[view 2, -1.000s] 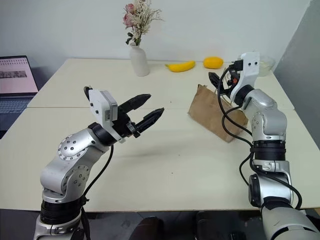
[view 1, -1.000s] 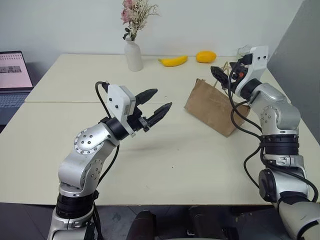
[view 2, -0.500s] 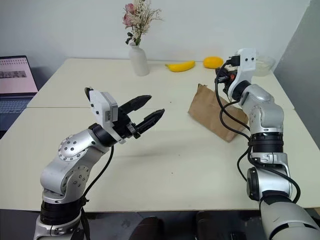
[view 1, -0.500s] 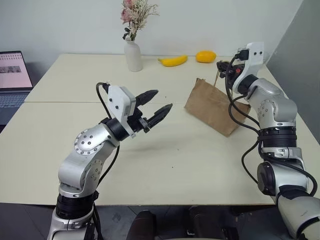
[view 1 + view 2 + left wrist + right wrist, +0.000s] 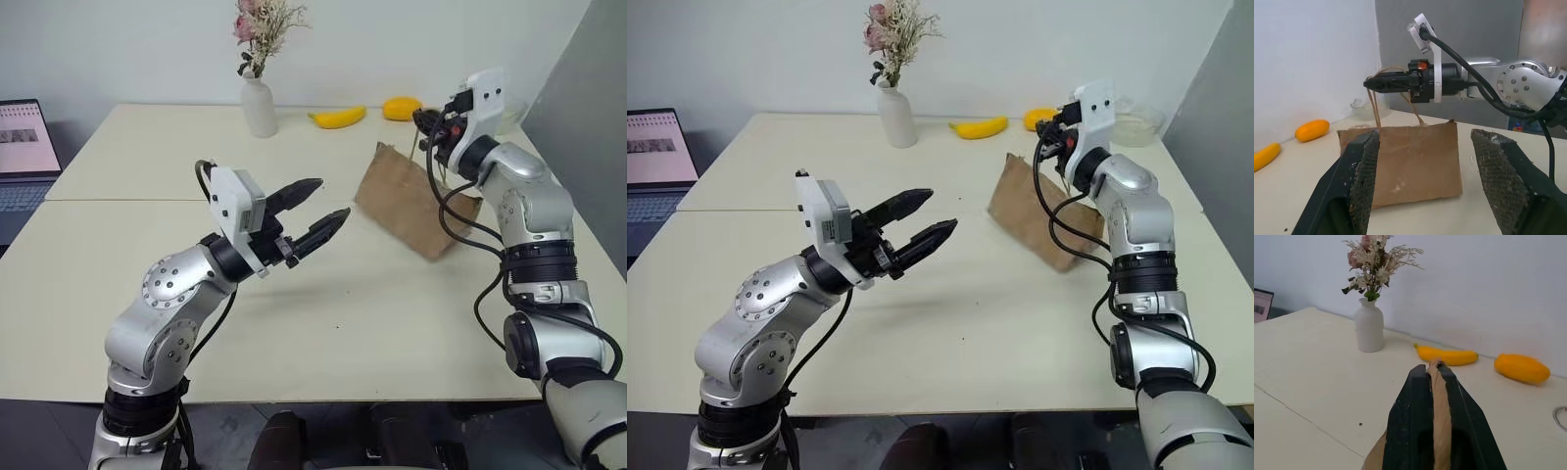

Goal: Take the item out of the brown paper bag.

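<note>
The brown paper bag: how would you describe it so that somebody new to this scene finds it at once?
Look at the pale table, toward its right side, in front of the banana. There sits the brown paper bag, crumpled, its thin cord handles pinched by the right gripper. It is the only brown, flat-sided thing there.

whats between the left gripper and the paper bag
Nothing: bare tabletop separates the open left gripper from the brown paper bag, as both eye views and the left wrist view show.

I can't see inside the brown paper bag (image 5: 407, 200), so its contents stay hidden from me. At the left edge a laptop (image 5: 24, 162) is cut off, and the flowers (image 5: 261, 20) at top centre are clipped.
</note>
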